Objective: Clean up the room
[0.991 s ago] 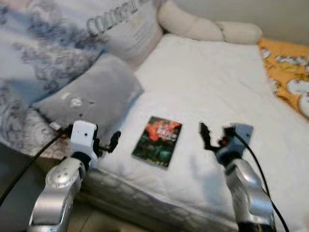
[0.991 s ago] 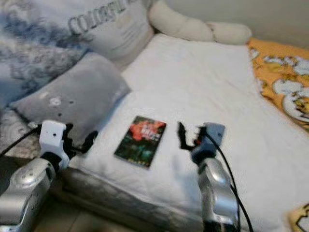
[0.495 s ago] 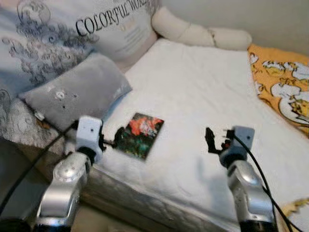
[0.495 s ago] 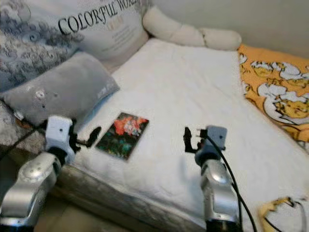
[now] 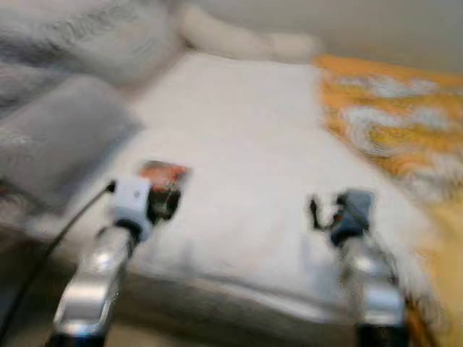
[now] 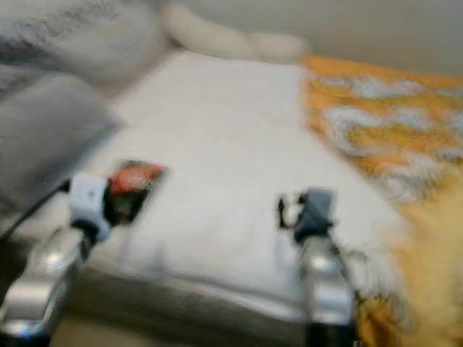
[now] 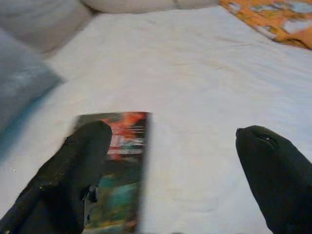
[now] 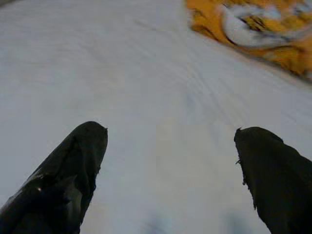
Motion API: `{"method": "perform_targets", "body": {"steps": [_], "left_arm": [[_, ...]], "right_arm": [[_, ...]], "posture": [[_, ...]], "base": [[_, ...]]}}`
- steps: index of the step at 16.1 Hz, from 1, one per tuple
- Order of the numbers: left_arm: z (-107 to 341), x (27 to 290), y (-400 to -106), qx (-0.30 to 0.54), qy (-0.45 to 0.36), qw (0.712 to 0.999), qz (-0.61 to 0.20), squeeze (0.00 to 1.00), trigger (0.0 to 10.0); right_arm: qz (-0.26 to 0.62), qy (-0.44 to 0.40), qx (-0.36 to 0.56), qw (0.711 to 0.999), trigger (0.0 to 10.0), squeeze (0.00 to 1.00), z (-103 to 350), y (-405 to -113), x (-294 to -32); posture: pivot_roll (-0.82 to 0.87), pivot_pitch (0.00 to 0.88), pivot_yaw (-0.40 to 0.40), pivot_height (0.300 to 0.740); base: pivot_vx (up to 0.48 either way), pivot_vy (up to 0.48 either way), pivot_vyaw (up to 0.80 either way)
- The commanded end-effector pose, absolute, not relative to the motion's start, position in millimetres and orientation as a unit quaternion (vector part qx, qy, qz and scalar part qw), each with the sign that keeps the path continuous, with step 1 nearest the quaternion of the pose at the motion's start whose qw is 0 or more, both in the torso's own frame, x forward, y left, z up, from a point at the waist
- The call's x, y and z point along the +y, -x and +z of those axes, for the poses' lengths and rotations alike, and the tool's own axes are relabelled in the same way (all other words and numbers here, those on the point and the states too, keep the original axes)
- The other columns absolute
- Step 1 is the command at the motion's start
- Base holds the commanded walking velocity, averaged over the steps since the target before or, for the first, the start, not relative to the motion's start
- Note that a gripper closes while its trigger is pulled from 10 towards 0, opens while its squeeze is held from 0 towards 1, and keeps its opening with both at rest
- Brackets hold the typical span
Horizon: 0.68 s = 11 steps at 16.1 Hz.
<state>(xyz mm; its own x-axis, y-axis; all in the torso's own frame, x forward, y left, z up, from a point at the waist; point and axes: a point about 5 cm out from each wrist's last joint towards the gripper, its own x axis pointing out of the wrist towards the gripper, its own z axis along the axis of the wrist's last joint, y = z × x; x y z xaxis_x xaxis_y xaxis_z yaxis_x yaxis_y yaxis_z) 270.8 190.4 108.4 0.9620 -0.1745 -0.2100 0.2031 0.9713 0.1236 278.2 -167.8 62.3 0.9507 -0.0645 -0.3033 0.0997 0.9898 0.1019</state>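
The eye views are blurred. A small book (image 5: pixel 163 176) with a dark cover and a red picture lies flat on the white bed sheet (image 5: pixel 246 144). My left gripper (image 5: pixel 165 204) is at the book's near end, open. In the left wrist view one of its black fingers (image 7: pixel 80 161) lies over the book (image 7: pixel 124 146), while the other hangs over bare sheet. My right gripper (image 5: pixel 314 214) is held open over bare sheet to the right of the book, with nothing between its fingers (image 8: pixel 83 151).
A grey pillow (image 5: pixel 61 137) and a larger patterned pillow (image 5: pixel 79 40) lie at the left. A cream bolster (image 5: pixel 239 43) runs along the far end. An orange patterned blanket (image 5: pixel 394 108) covers the right side. The mattress edge (image 5: pixel 239 289) runs in front of me.
The whole picture has swung and blurred, so the camera has moved. My left gripper has come from beside the book to over its near end. The right gripper stays open over the sheet.
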Motion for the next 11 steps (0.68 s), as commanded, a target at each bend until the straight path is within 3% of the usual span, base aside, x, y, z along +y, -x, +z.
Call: {"method": "perform_targets", "body": {"steps": [1,9,11], "left_arm": [[114.7,186.3,-274.8,0.088,-0.071,0.989,-0.099,0.20,10.0],[112.8,185.5,-280.2,0.089,-0.065,0.990,-0.092,0.18,10.0],[112.1,184.6,-280.0,0.091,-0.076,0.989,-0.091,0.18,10.0]], "right_arm": [[-0.039,-0.055,0.153,0.986,10.0,1.00,63.6,-280.0,-167.5],[-0.024,-0.024,0.138,0.990,10.0,1.00,73.4,-288.4,-167.1],[0.000,-0.046,0.130,0.990,10.0,1.00,73.6,-287.9,-162.0]], "posture": [[0.11,0.000,-0.012,0.740],[0.09,0.000,-0.017,0.740],[0.12,0.000,-0.025,0.740]], "base": [[0.000,0.000,-0.80],[0.000,0.000,-0.80],[0.000,0.000,0.00]]}}
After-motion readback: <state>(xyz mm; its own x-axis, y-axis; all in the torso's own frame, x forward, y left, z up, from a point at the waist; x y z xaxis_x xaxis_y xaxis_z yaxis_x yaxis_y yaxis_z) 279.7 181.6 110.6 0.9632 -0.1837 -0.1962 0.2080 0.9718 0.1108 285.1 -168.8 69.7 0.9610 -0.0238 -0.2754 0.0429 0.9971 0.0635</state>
